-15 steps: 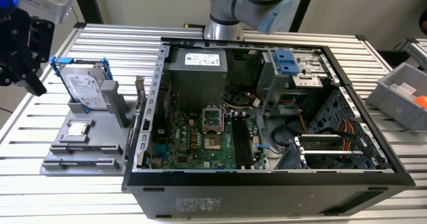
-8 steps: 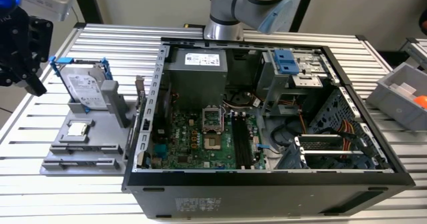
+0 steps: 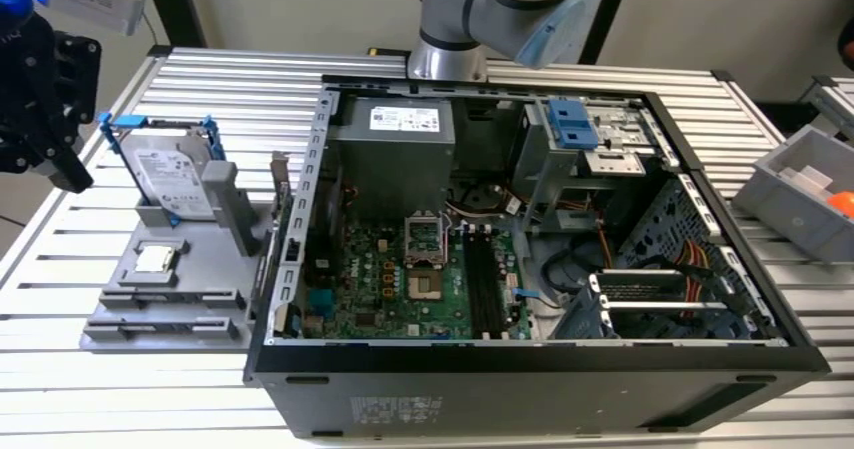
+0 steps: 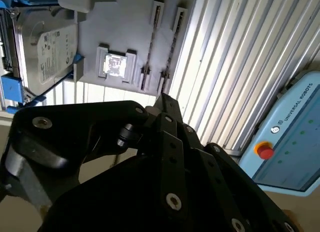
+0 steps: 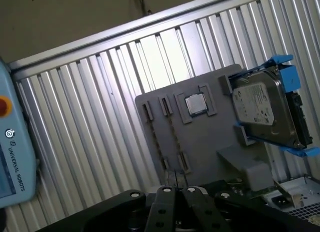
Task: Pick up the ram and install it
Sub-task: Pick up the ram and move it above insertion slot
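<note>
Approach step: gripper (image 5: 177, 190), jaws closed and empty, hovers clear of the ram (image 5: 173, 134) seated in its grey fixture (image 5: 200, 137). I judge the pick needs opening and alignment along the stick.

Hard drive (image 5: 265, 109) (blue-framed) beside chip (image 5: 196, 103)

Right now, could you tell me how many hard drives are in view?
1: the hard drive, blue-framed, stands on the gray fixture beside the open case; the case may hide more.
</note>
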Motion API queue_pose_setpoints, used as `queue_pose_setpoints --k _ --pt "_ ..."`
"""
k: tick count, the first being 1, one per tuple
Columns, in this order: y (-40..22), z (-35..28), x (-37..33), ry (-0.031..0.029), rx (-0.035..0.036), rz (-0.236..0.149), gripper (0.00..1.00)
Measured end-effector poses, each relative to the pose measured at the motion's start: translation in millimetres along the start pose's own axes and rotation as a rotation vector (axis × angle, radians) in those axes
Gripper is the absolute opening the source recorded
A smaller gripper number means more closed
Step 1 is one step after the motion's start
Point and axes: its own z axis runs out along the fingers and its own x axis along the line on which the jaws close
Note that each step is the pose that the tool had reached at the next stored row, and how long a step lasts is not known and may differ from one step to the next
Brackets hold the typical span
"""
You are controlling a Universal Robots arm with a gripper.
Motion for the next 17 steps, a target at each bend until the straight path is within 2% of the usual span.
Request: queue_pose_setpoints --k 17 --pt "0.2 0.0 -0.8 0.0062 0.0023 -0.219 0.00"
